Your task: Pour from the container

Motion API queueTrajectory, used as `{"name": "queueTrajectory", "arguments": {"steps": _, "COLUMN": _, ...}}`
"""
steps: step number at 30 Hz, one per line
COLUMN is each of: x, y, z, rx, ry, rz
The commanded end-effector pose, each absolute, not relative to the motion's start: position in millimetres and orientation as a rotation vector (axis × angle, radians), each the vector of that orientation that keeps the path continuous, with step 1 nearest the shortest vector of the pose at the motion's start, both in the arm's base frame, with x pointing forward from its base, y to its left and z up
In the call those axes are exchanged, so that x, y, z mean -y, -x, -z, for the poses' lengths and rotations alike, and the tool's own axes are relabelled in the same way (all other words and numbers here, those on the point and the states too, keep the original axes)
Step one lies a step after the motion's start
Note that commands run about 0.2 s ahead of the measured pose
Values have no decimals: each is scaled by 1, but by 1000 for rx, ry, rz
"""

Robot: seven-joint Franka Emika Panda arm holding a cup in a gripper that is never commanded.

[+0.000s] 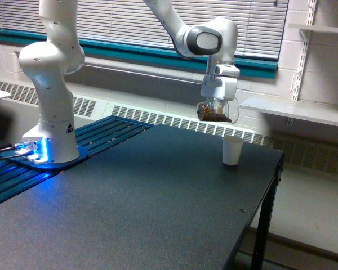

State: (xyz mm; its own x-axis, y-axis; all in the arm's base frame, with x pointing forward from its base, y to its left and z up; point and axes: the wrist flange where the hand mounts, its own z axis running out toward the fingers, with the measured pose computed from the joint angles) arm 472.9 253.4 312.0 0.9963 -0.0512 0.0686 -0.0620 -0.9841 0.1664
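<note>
Evenly and fairly brightly lit by soft, diffuse room light, with no hard shadows. Only a faint, short shadow at the foot of the white paper cup (232, 151) on the dark worktop (158, 202). Strong blue glow at the arm's base (36, 151), spilling onto the slatted blue surface (22, 180) beside it. Mild sheen on the white arm shell (50, 56). Somewhat soft and grainy overall; fine detail in the clear container (215, 111) smeared, its brown contents barely resolved. No obvious bending at the edges.
</note>
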Motion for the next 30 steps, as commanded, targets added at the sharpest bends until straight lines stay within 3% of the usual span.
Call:
{"name": "queueTrajectory", "arguments": {"steps": 1, "x": -262, "y": -472, "z": -317, "rx": 62, "ry": -2957, "rz": -99}}
{"name": "queueTrajectory", "arguments": {"steps": 30, "x": -270, "y": -474, "z": -321, "rx": 44, "ry": -2915, "rz": -67}}
